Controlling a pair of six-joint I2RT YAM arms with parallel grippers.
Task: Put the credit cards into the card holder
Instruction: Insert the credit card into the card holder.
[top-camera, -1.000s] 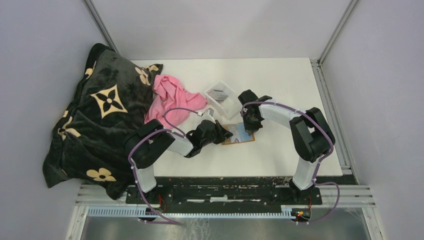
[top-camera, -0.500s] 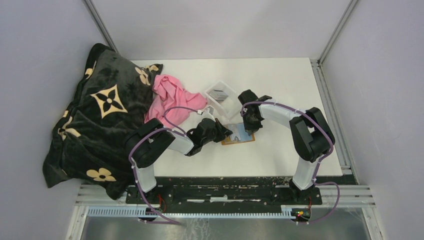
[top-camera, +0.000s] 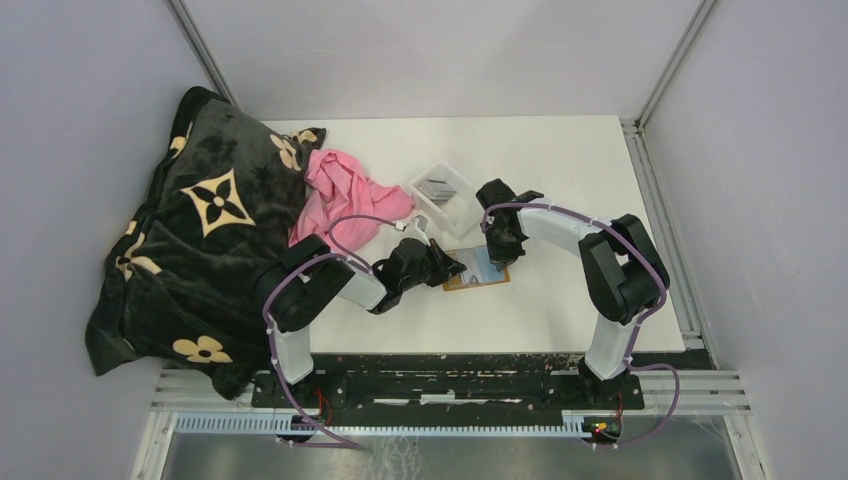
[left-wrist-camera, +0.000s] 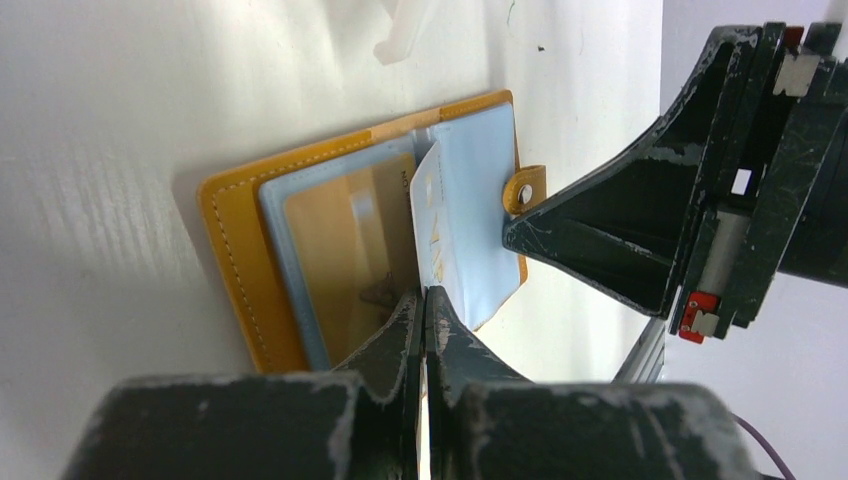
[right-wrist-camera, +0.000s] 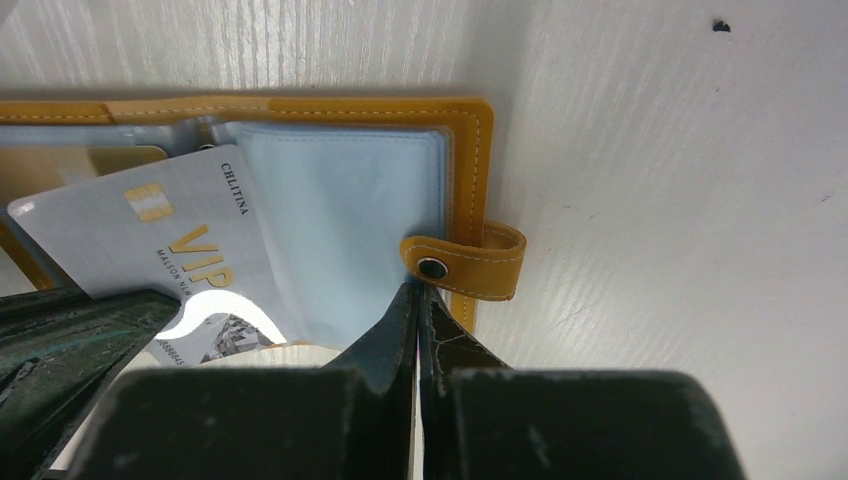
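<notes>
grey card (right-wrist-camera: 130, 235) over open card holder (right-wrist-camera: 463, 150)

White flat rectangular tabletop (top-camera: 570, 160). Draped over left side: dark plush blanket with cream flower motifs (top-camera: 190, 240), crumpled pink cloth (top-camera: 345, 200) touching it. Near middle: clear plastic tray (top-camera: 455, 200); just nearer, orange-tan leather-like bifold card holder (top-camera: 480, 272), lying open.

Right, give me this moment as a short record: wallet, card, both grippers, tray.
wallet: open, lying flat, clear pockets facing up
card: pale, marked VIP, leading end over the pockets
left gripper: shut on the card
right gripper: shut, tips at the wallet's edge by the snap tab
tray: clear, beyond the wallet, dark cards inside
</notes>
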